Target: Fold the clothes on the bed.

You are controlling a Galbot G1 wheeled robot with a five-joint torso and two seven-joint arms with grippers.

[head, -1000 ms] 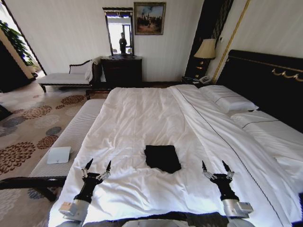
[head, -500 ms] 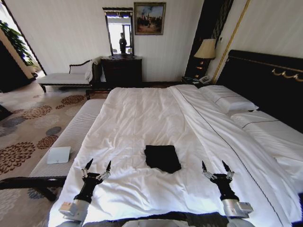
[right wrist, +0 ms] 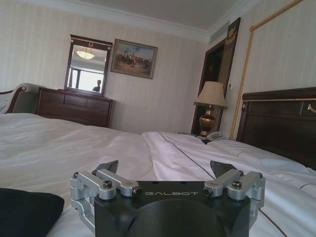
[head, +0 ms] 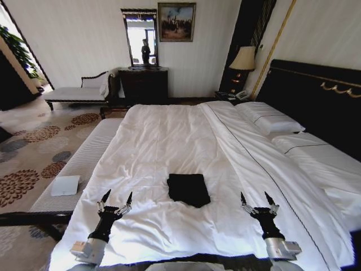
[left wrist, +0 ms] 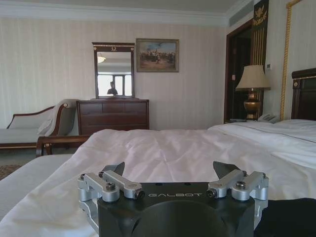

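Bed: large, white sheets, two white pillows at the dark headboard; sheet lightly creased.

T-shirt: black, folded into a compact rectangle, lying flat on the sheet near the bed's near edge, about midway between the two pincers and a little beyond them. No lettering visible. In the left wrist view a dark corner of it lies beside the pincer; in the right wrist view likewise.

Left pincer: spread wide, holding nothing, over the near left part of the bed, apart from the T-shirt. Wrist view: fingertips well separated.

Right pincer: spread wide, holding nothing, over the near right part of the bed, apart from the T-shirt. Wrist view: same.

Bench: pale, ribbed, along the bed's left side; a flat white object lies on it.

Dresser with mirror: at the far wall. Lamp: beside the headboard.
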